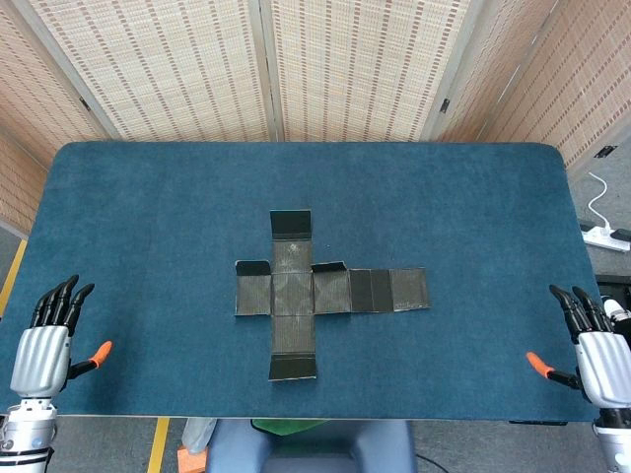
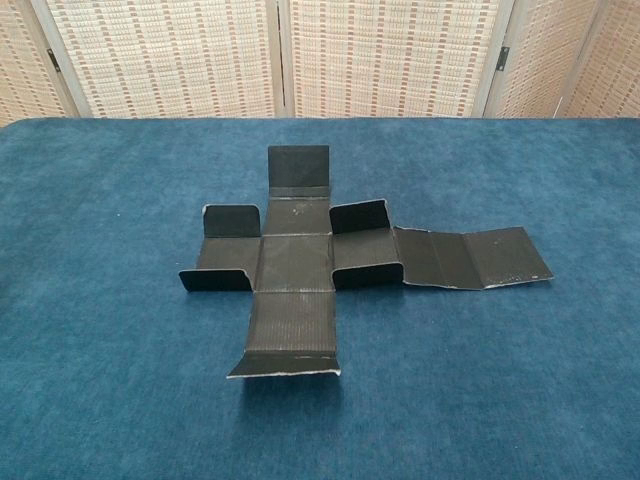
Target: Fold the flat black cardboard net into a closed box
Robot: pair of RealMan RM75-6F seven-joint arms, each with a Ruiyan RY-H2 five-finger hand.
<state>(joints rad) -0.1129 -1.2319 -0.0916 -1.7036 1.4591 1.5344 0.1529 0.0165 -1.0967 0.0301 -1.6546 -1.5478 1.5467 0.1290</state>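
Observation:
The black cardboard net (image 1: 306, 292) lies spread in a cross shape at the middle of the blue table (image 1: 148, 217). In the chest view the net (image 2: 295, 265) shows its small flaps bent upward at the far end, the left and the middle, with a long panel strip reaching right. My left hand (image 1: 47, 340) hovers at the table's near left corner, fingers extended and apart, holding nothing. At the near right corner my right hand (image 1: 596, 345) is held the same way, empty. Both hands are far from the net. Neither hand shows in the chest view.
Woven bamboo screens (image 1: 325, 69) stand behind the table. A white power strip (image 1: 606, 236) with a cable lies on the floor to the right. Blue cloth covers the whole tabletop around the net.

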